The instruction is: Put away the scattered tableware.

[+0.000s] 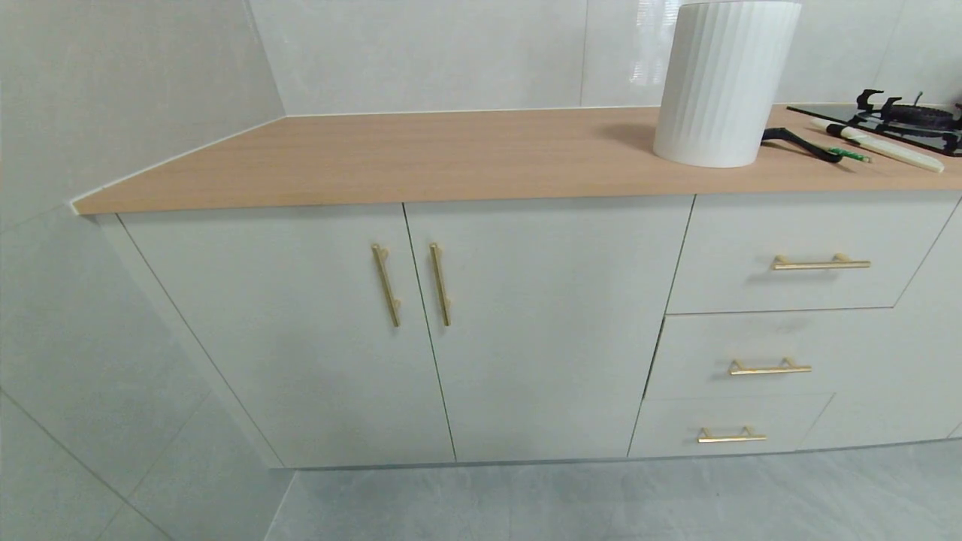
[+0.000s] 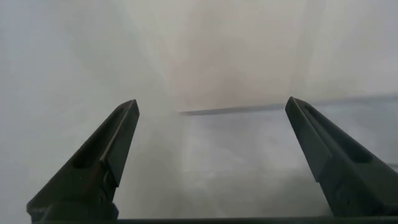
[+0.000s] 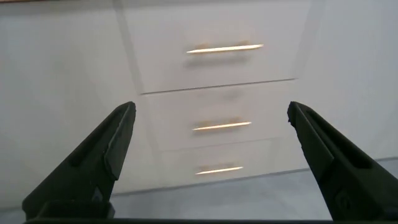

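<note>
My left gripper point(image 2: 211, 102) and right gripper point(image 3: 210, 111) both hang wide open and empty, while the utensils point(image 1: 879, 144) lie at my 2 o'clock on the counter point(image 1: 421, 154) beside the white canister point(image 1: 721, 83), long axes roughly crosswise, so I reckon the right gripper's the nearer one.

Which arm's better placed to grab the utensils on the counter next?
Right, probably. The utensils lie at the counter's right end, beside the white ribbed container. The right gripper is open and faces the drawers under that end; the left gripper, also open, faces plain pale surfaces.
</note>
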Motion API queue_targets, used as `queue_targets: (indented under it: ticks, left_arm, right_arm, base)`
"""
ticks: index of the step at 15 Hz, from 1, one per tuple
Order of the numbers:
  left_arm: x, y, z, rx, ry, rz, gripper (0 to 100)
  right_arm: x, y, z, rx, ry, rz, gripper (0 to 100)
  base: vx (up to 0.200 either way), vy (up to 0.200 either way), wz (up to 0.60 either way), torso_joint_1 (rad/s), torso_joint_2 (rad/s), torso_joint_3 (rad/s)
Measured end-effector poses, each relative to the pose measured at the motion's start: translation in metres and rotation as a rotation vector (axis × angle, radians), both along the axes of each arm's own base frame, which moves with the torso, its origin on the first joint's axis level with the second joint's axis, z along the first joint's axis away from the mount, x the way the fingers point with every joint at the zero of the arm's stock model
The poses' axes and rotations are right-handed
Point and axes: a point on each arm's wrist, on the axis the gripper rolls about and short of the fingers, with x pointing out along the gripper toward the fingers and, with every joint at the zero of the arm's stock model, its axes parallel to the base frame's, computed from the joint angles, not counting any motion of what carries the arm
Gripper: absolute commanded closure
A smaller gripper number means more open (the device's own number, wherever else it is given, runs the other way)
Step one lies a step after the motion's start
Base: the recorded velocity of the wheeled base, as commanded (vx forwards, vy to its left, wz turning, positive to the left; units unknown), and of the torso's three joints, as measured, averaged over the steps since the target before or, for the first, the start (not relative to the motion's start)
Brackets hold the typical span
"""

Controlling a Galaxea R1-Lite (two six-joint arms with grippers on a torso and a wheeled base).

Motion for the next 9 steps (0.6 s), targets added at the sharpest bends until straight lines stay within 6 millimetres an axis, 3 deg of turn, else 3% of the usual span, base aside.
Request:
queue_targets:
  ticks: [3,5,9]
  left_arm:
    - [-0.008,-0.003,-0.017,-0.005,-0.04,0.134,0]
    - [-0.009,-0.004,-0.027,-0.079,-0.106,0.163,0]
    - [-0.009,-0.007,-0.035,-0.112,-0.133,0.093,0]
  right_arm:
    - [-0.033,-0.008,-0.029,-0.027,-0.05,-0.119,0]
    - [-0.038,-0.009,-0.051,-0.001,-0.024,-0.184,0]
    - [-0.045,-0.008,-0.069,0.017,0.012,-0.302,0]
  base:
    - [0.0,0.0,0.0,0.0,0.0,0.0]
    - [0.0,0.0,0.0,0.0,0.0,0.0]
    - [0.0,0.0,0.0,0.0,0.0,0.0]
